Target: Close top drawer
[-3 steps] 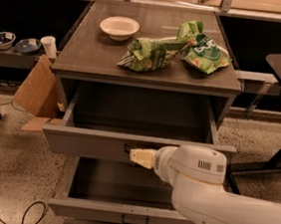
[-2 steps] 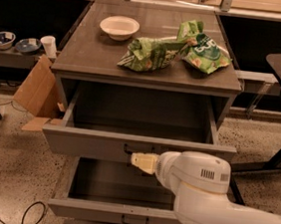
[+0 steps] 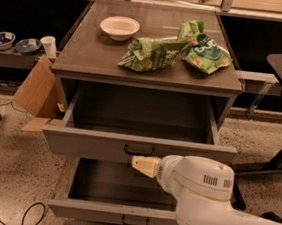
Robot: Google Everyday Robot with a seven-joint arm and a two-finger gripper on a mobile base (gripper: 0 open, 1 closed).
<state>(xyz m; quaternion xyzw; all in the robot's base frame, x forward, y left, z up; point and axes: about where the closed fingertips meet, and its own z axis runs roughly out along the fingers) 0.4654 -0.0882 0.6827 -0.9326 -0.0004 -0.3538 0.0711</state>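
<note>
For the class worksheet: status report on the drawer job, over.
Gripper at top drawer front, just below handle. Top drawer wide open. Lower drawer open too; path looks unblocked.

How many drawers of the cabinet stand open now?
2. The top drawer is pulled out; the drawer below it is out too. Lower ones may be hidden. The gripper is under the top drawer's handle.

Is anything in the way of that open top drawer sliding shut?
Nothing visible. The tool is right at the front of the top drawer, just below its handle; nothing shows inside it or over its edges.
</note>
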